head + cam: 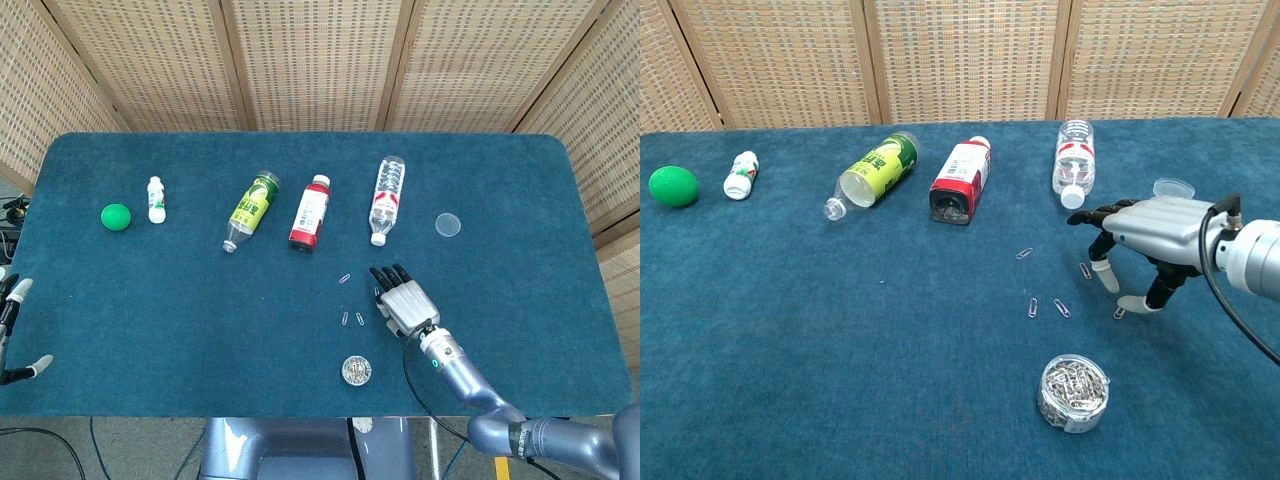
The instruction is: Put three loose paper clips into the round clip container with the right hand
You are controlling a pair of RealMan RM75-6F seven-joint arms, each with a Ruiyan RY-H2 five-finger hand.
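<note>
The round clear clip container point(1073, 393), full of clips, stands near the front edge, also seen from above point(356, 370). Several loose paper clips lie on the blue cloth: one point(1024, 253) further back, two side by side point(1033, 307) point(1062, 308), one point(1085, 270) under my fingers and one point(1121, 312) at my thumb tip. My right hand point(1140, 235) point(403, 297) hovers low, beyond and right of the container, palm down, fingers apart and pointing down, holding nothing. My left hand point(12, 300) shows only at the far left edge, fingers spread.
A row lies along the far side: green ball point(116, 216), small white bottle point(156, 198), green bottle point(252, 208), red bottle point(310, 211), water bottle point(387, 198). A clear round lid point(448, 224) lies right of them. The table's front edge is close in front of the container.
</note>
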